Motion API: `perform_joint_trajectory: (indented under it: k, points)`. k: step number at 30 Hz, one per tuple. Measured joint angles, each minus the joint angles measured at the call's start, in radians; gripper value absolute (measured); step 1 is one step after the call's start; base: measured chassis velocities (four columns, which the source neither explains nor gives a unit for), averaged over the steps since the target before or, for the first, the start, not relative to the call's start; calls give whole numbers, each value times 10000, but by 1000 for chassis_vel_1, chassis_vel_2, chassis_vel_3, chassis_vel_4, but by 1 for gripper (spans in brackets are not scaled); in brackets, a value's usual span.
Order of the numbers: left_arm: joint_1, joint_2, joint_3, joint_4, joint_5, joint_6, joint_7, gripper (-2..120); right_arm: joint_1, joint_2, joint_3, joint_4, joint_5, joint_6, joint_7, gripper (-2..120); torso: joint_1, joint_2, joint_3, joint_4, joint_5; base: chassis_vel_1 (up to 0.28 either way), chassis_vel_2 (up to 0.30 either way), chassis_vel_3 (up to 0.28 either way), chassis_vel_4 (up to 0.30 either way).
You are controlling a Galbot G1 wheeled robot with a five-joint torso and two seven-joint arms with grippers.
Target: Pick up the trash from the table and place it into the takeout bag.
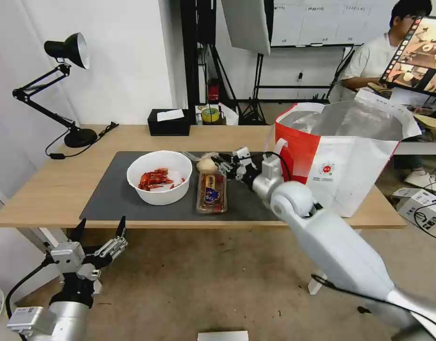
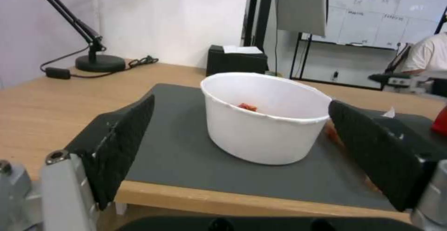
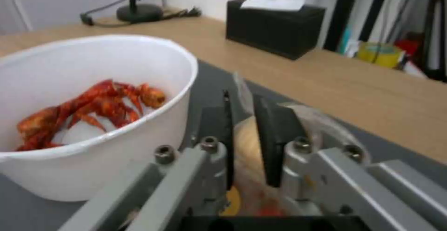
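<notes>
On the dark mat (image 1: 109,199) of the table (image 1: 52,189) stands a white bowl (image 1: 158,177) of red shellfish scraps. Right of it lies a clear hinged tray (image 1: 212,194). Behind the tray sits the beige bun in its clear bag (image 1: 206,165). My right gripper (image 1: 221,166) is closing above that bag; the right wrist view has the film (image 3: 240,84) beyond the right gripper's fingers, with the bun (image 3: 247,143) just below. The takeout bag (image 1: 341,156) stands open at the table's right end. My left gripper (image 1: 102,229) hangs open in front of the table's edge, facing the bowl (image 2: 261,126).
A black desk lamp (image 1: 66,52) stands at the back left with its cable on the table. A black tissue box (image 1: 169,122) and a yellow tape roll (image 1: 211,115) sit along the far edge. Cardboard boxes (image 1: 419,203) lie on the floor at the right.
</notes>
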Motion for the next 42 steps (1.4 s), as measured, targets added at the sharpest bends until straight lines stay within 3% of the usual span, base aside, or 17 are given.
perform_joint_trajectory:
  k: [2, 16, 29, 42]
  points:
    - [-96, 10, 29, 61, -44, 0, 10, 100, 338, 100, -332, -402, 77, -123, -215, 0, 0, 0, -1, 1, -4, 0, 0, 0, 0]
    - [-464, 540, 197, 519, -628, 1, 328, 100, 965, 739, -1069, -2397, 14, -187, -941, 0, 0, 0, -1, 0, 0, 0, 0, 0, 0]
    - [-635, 920, 338, 758, -905, 5, 563, 100, 1099, 747, -1188, -2515, 79, -495, -1006, 0, -1, 0, -2, 0, -1, 0, 0, 0, 0]
    - [-945, 1795, 526, 951, -1870, 81, 870, 100, 1066, 573, -1176, -2051, 451, -615, -725, 0, -1, 1, -1, 1, 0, 0, 0, 0, 0]
